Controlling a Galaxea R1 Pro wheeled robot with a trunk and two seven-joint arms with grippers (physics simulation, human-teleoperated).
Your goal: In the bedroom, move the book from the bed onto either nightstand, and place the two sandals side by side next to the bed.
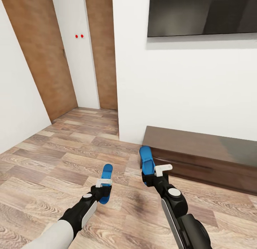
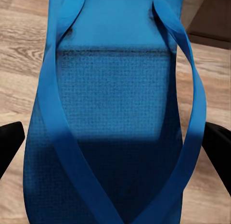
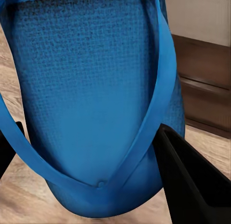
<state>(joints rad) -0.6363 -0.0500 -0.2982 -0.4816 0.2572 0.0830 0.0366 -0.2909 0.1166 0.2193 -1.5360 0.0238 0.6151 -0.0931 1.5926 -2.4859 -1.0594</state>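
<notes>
left gripper (image 1: 103, 189): my black fingers clamp one bright blue flat sandal (image 1: 106, 181), held above the light wood-plank floor (image 1: 53, 163)
right gripper (image 1: 151, 177): clamps second blue sandal (image 1: 146, 159), near the long dark-brown bench (image 1: 200, 156)
bed, book: can't tell

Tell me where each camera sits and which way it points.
Head: high, looking down at the floor, wall and bench; both arms show.
Left wrist: on the left gripper, facing its sandal; black fingers at the edges.
Right wrist: on the right gripper, facing its sandal and bench.
Shared: both sandals.
</notes>
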